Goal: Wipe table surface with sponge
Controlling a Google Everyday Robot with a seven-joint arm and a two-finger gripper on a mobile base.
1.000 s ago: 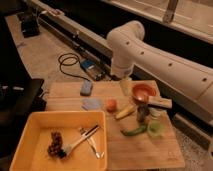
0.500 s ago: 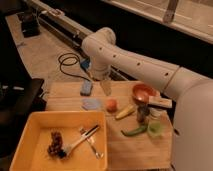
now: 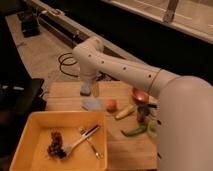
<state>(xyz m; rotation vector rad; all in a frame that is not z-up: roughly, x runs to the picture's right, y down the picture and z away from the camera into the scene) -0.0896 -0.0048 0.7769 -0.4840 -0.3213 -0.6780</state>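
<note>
The sponge (image 3: 85,90) sits on the far left part of the desk (image 3: 62,96), close to the far edge, a small thick blue block resting flat on the tan boards. The white arm (image 3: 125,71) reaches in from the right foreground, bends at an elbow above the far edge and drops straight down. The jaws are at its lower end, directly over the sponge and slightly to its right, still well above its top. They have no grip on the sponge, but whether they are spread or closed cannot be told, since the wrist and the sponge blur together where they overlap in view.

Just near of the sponge lies a flat, pale grey-blue cloth patch (image 3: 92,104), apart from the jaws. To its right is a small orange ball-shaped fruit (image 3: 111,105), then a yellow banana-like piece (image 3: 125,112) lying at an angle. Further right a reddish bowl (image 3: 140,95) is partly hidden behind the arm, with a dark can (image 3: 142,113) just near of it. A long green pepper (image 3: 133,131) lies nearer still, beside the arm's bulk.

A big yellow tray (image 3: 40,127) takes up the near left corner. It holds a dark cluster like grapes (image 3: 55,144) and two crossed utensils (image 3: 85,137). On the floor beyond the desk, a dark cable (image 3: 67,62) lies coiled.
</note>
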